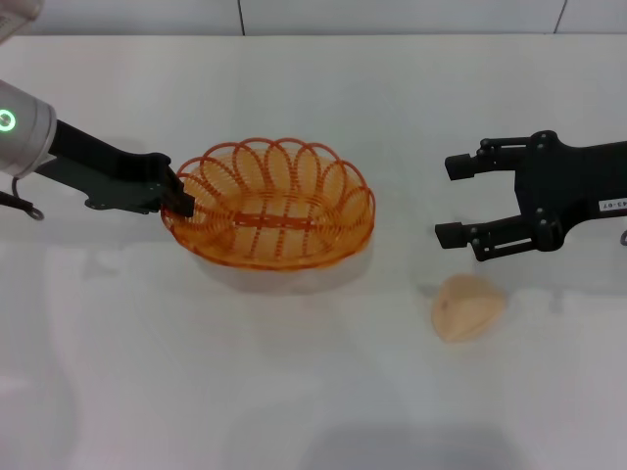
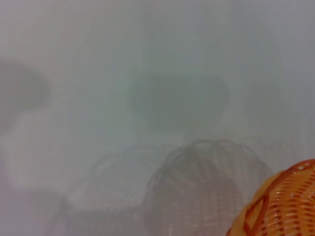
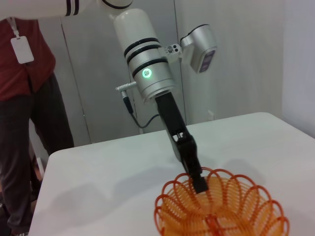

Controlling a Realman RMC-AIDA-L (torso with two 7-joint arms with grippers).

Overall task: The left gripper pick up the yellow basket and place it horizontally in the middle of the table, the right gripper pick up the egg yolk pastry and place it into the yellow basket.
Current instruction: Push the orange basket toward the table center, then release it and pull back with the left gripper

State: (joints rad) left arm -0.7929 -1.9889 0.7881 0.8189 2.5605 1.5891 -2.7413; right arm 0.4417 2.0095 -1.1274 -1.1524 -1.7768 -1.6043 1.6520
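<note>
Left gripper (image 1: pixel 181 199) — black claw on a silver-white arm with a green light, reaching in from the robot's left. Fingers clenched on the looped rim of the yellow basket (image 1: pixel 274 206) at the end nearest that arm; in the right wrist view the same gripper (image 3: pixel 198 183) comes down from above, one finger (image 3: pixel 199 184) dipping inside the rim.

Yellow basket — orange-amber wire, oval, scalloped loops around the top. Upright, long axis crosswise, near the middle of the table (image 1: pixel 196 372); whether its base touches the surface cannot be told. The left wrist view catches only one edge of it (image 2: pixel 283 206), with its shadow on the white surface beside it.

Right gripper (image 1: pixel 453 201) — all-black claw, small white label on its arm, coming in from the robot's right. Fingers released, spread wide, holding nothing; tips point toward the basket but are well apart from it.

Egg yolk pastry (image 1: pixel 468 306) — pale cream-peach bun, lying on the table just nearer the robot than the right gripper's fingers, not touching them, outside the basket.

Person (image 3: pixel 22 98) — red top, white badge, standing beyond the left end of the table.
</note>
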